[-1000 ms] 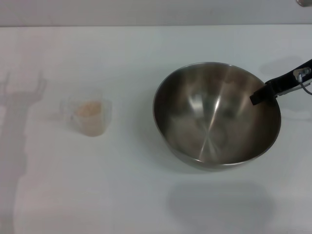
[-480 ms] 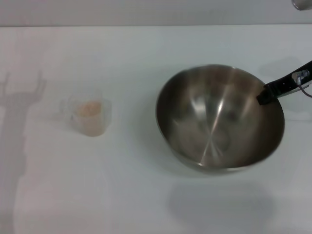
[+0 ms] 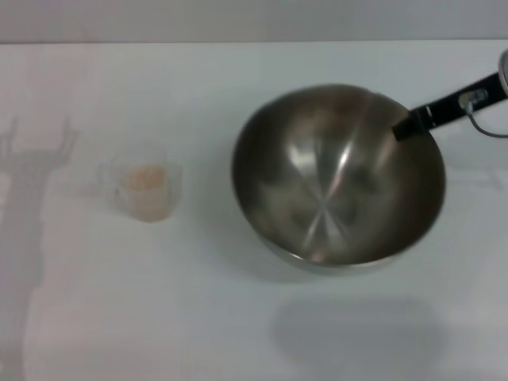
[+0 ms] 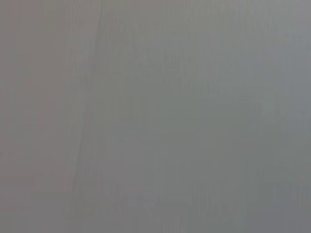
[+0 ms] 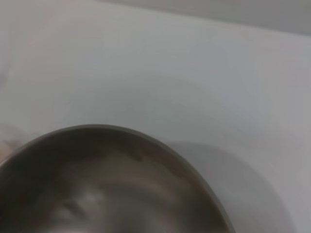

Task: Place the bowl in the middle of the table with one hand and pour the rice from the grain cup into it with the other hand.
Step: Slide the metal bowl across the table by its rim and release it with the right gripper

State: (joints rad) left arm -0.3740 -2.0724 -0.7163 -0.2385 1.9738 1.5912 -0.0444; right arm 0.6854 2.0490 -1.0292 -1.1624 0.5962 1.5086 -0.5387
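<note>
The large stainless-steel bowl (image 3: 337,178) sits right of the middle of the white table (image 3: 238,79), tipped so its inside faces me. My right gripper (image 3: 413,123) reaches in from the right and grips the bowl's far right rim; one black finger shows there. The bowl's rim fills the lower part of the right wrist view (image 5: 121,133). The clear grain cup (image 3: 145,189) stands at the left with pale rice (image 3: 145,178) in it, untouched. My left gripper is out of view; the left wrist view shows only plain grey.
An arm's shadow (image 3: 32,159) lies on the table at the far left. The table's back edge (image 3: 238,41) runs across the top. Bare white table lies between cup and bowl and in front of both.
The bowl has shifted left toward the table's middle and tipped, with my right gripper on its rim moving up and left. The cup has not moved.
</note>
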